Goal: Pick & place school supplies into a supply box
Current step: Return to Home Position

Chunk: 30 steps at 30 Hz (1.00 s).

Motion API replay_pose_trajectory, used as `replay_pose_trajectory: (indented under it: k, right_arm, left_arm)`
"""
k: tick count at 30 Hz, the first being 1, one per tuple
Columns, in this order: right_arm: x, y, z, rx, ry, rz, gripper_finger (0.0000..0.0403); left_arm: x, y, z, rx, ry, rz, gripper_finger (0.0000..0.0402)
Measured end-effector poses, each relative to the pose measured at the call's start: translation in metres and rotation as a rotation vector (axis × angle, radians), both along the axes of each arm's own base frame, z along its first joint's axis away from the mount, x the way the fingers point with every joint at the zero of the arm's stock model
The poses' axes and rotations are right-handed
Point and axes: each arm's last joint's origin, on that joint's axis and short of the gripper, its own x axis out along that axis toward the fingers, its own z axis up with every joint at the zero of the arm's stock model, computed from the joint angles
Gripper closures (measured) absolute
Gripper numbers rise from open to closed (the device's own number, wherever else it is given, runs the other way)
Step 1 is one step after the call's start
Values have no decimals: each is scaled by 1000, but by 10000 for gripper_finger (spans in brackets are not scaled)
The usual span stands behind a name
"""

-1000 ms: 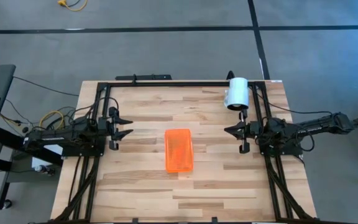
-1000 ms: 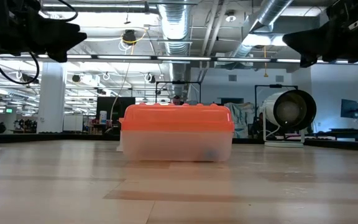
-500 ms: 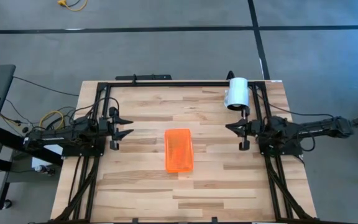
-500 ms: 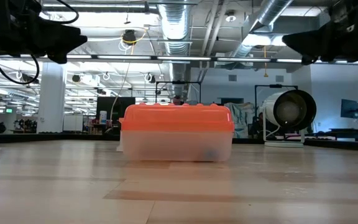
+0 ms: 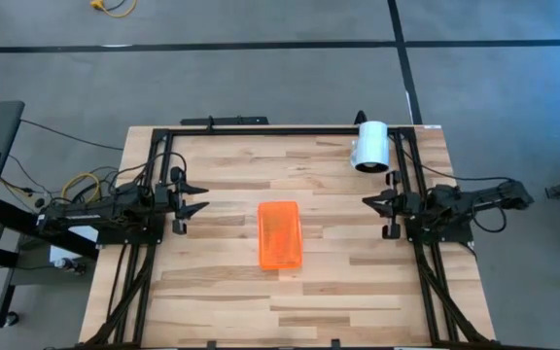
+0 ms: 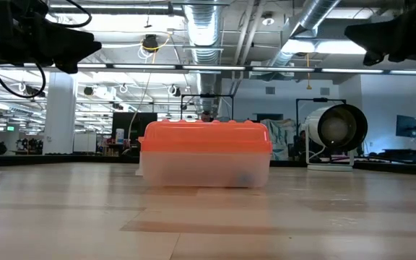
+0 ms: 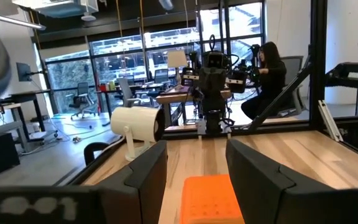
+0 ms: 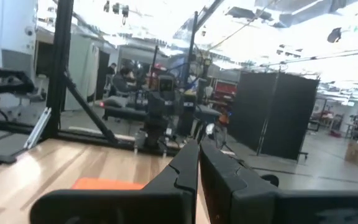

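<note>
Supply box (image 5: 280, 235); left end effector (image 5: 200, 196) agape

No legible txt, labels or nos. anywhere; white marks by left claw (image 7: 196, 155) too blurred to read.

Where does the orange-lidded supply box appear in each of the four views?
High view: supply box at table centre.
Low view: centre.
Left wrist view: just ahead of left gripper.
Right wrist view: beyond right gripper, partly hidden.
Shared landmark: white cylinder, unseen in right wrist view.
</note>
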Motion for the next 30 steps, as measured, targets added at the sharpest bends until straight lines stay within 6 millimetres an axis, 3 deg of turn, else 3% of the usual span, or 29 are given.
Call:
replay_pose_trajectory:
  k: [19, 30]
  right_arm:
    - [-1, -8, -15, 8, 137, 85, 392]
    - [0, -12, -21, 28, 202, 57, 392]
  left_arm:
    - [0, -1, -1, 12, 9, -19, 244]
    - [2, 0, -14, -1, 140, -19, 244]
